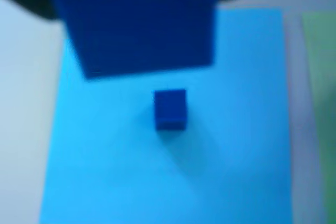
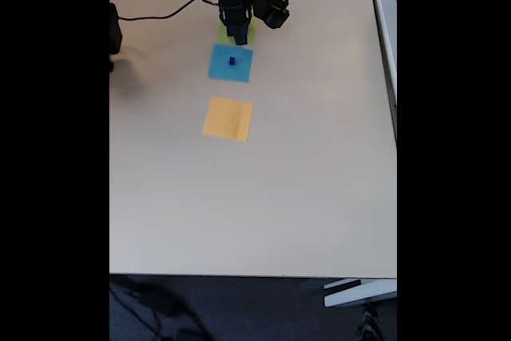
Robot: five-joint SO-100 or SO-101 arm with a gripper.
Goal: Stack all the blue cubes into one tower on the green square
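Worktop bare beige. Light-blue square under the wrist view; green square just beside it, right. Large blue cube held in the jaws, lifted; small blue cube below, mid light-blue square.

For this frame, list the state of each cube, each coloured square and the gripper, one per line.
large blue cube: raised, close to the wrist camera, seemingly held by the gripper.
small blue cube: resting upright on the light-blue square, alone.
light-blue square: flat on the table, carrying the small cube.
green square: flat, partly under the arm in the fixed view.
orange square: flat, bare.
gripper: over the green square's edge; fingers not discernible.
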